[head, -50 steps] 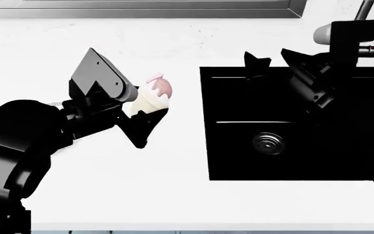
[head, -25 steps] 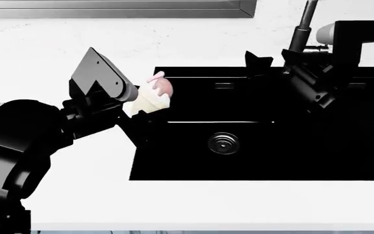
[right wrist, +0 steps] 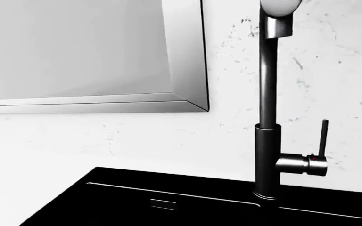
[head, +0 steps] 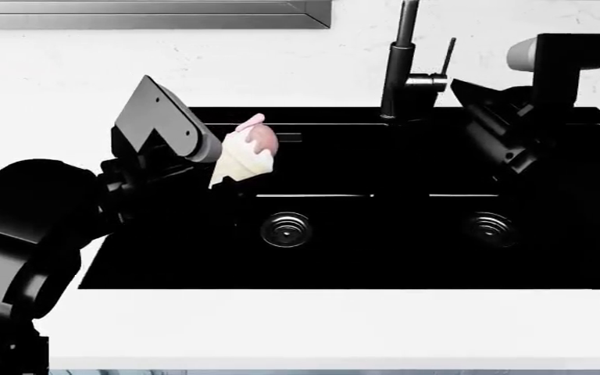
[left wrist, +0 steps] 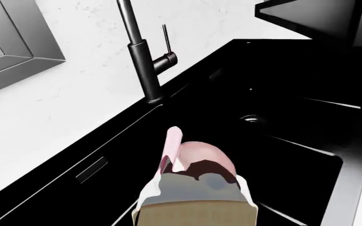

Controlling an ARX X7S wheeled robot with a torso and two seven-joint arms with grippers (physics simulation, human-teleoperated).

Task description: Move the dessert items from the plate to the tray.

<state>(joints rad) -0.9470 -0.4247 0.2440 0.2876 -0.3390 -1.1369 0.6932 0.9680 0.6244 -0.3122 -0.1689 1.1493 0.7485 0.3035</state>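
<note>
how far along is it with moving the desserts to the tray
Done: the small cream-coloured cone-shaped pastry with a pink top is off the plate, held in the left gripper.

In hand: it is being carried above the black double-bowl sink, near the dark faucet.

Left: setting it on the tray, then moving the cupcake. Tray, plate and cupcake are all out of view. The right gripper looks empty; whether open, I cannot tell.

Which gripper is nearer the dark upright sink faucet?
Right. The right gripper hangs just beside the dark upright faucet; the left gripper, holding the cream cone-shaped pastry, is farther off across the sink.
</note>
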